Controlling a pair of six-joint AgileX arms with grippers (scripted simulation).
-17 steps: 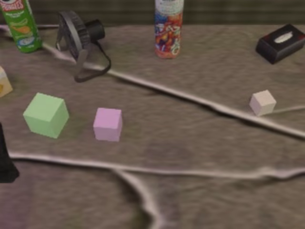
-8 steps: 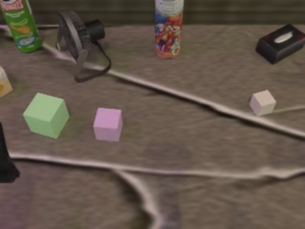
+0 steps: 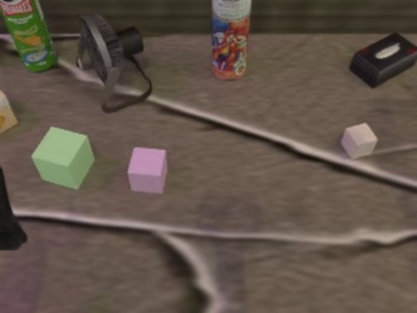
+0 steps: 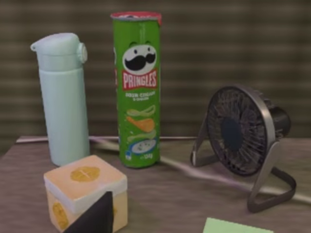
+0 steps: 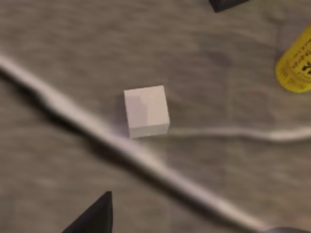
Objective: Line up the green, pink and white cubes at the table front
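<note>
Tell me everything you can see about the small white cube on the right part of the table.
The small off-white matte cube is plain, with no marks, and looks solid with sharp edges. It stands flat on the grey-brown fuzzy cloth table, at the top view's right, turned slightly askew. It sits beside a long pale raised crease of the cloth, at the point where a thinner crease branches off. No claw touches it.

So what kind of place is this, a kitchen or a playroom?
Probably neither: it looks like a computer-made test table for a robot. Plain cubes, green, pink and white, sit among odd props like a fan and a crisp can.
</note>
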